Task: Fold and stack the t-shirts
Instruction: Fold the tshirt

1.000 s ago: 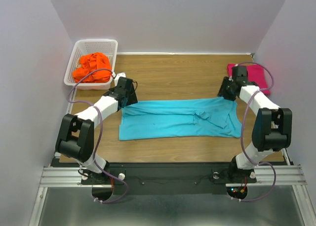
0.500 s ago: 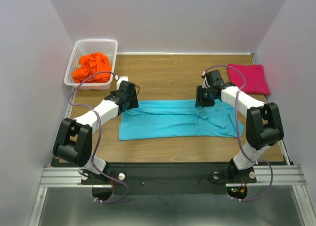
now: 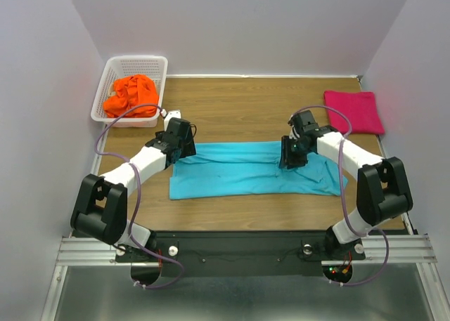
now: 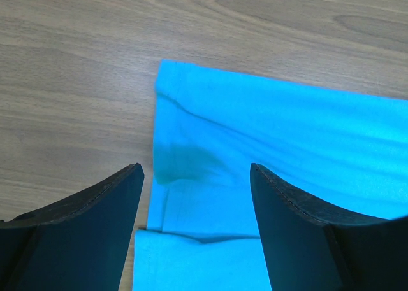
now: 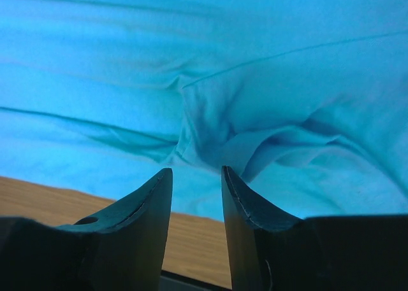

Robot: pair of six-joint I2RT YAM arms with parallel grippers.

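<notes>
Left claw (image 4: 196, 169): jaws wide apart, nothing between them, and we see no contact. It hovers over the far-left corner (image 4: 160, 64) of the turquoise shirt (image 3: 239, 168). In the wrist view the corner lies just ahead of the tips. The shirt's left edge runs just inside the left-hand finger, with bare worktop (image 3: 239, 103) beyond it.

Right claw (image 5: 196, 171): jaws only a narrow gap apart, and no cloth pinched in that gap as far as we can see. It sits low over the same shirt, right of centre, with a bunched fold (image 5: 210, 132) directly ahead of the tips. Whether it touches the cloth, we can't tell.

Key relation: the shirt lies as a long band, its long axis left to right across the worktop. Only the left arm is near the far edge; the right is over the middle of the band. The left arm is nearer the left corner; the right arm is nearer the bunch and the rumpled right end. The left end looks smooth.

Our read: we're mid-fold on the turquoise shirt, roughly mid-task. The next move probably needs a pinch at both spots, left dropping onto the corner and right taking or flattening the bunch. Risk: the right claw grabs extra layers and drags the band askew.

Elsewhere: the pink shirt (image 3: 354, 111) is folded square at the far right, well apart. The orange shirt (image 3: 130, 95) is heaped in the white basket (image 3: 156, 60) at far left, not yet folded.
</notes>
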